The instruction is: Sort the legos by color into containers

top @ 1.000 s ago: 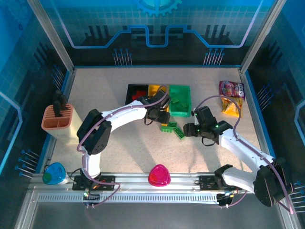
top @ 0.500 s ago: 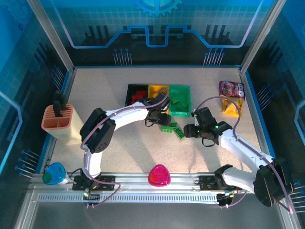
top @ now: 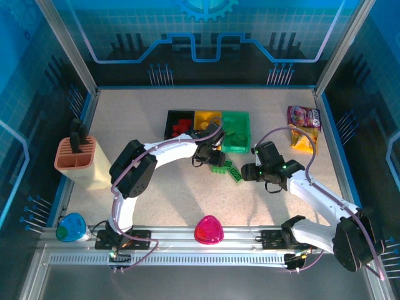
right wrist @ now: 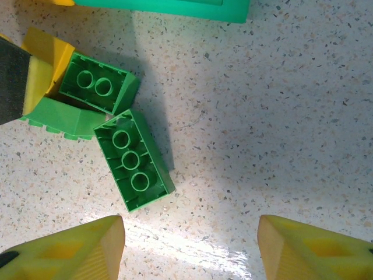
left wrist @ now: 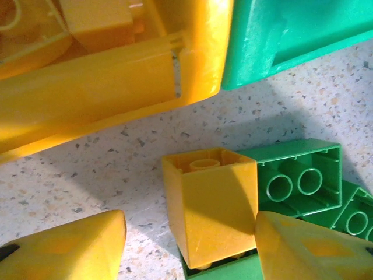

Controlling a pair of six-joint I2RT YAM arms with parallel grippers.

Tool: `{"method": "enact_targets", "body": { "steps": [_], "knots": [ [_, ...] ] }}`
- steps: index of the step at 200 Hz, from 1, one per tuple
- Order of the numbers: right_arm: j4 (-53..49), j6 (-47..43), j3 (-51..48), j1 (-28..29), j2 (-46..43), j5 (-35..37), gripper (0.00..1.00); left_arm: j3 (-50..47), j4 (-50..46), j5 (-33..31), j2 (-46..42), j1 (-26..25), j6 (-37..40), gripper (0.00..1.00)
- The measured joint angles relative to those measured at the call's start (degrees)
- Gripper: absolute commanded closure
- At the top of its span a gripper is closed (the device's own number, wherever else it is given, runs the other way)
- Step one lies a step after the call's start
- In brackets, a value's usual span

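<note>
Yellow lego (left wrist: 210, 210): one lay on its side between left gripper's (left wrist: 189, 221) parted fingers.
Green legos (right wrist: 134, 160): three lay clustered beside it.
Bins (top: 234, 147): three stood just beyond.
Right gripper (right wrist: 191, 224): fingers stood apart above table (right wrist: 280, 116).

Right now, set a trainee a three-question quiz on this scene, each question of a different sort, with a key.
1. True or false: the yellow brick sits between the open left jaws, outside the yellow bin.
2. Which bin is the middle one of the row? A black, B yellow, C green.
3. Fill in: the long brick ahead of the right jaws is coloured ____.

Key: 1 true; 2 B; 3 green.
</note>
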Motion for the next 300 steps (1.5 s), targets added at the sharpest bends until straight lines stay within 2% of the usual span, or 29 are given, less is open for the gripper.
{"method": "enact_targets", "body": {
  "steps": [64, 113, 147, 238, 300],
  "knots": [
    [0.04, 0.02, -0.07, -0.24, -0.37, 0.00, 0.37, 0.63, 0.79, 0.66, 1.64, -0.15, -0.17, 0.41],
    [0.04, 0.04, -0.55, -0.24, -0.70, 0.00, 0.37, 0.63, 0.94, 1.01, 1.68, -0.15, -0.17, 0.46],
    [0.07, 0.07, -0.90, -0.26, -0.85, 0.00, 0.37, 0.63, 0.90, 0.96, 1.92, -0.15, -0.26, 0.54],
    [0.07, 0.44, -0.92, -0.61, -1.05, 0.00, 0.37, 0.55, 0.90, -0.98, 1.75, -0.15, -0.55, 0.67],
    [0.28, 0.52, -1.07, -0.61, -1.22, 0.00, 0.38, 0.13, -0.50, -2.89, -1.77, -0.09, -0.37, 0.69]
  ]
}}
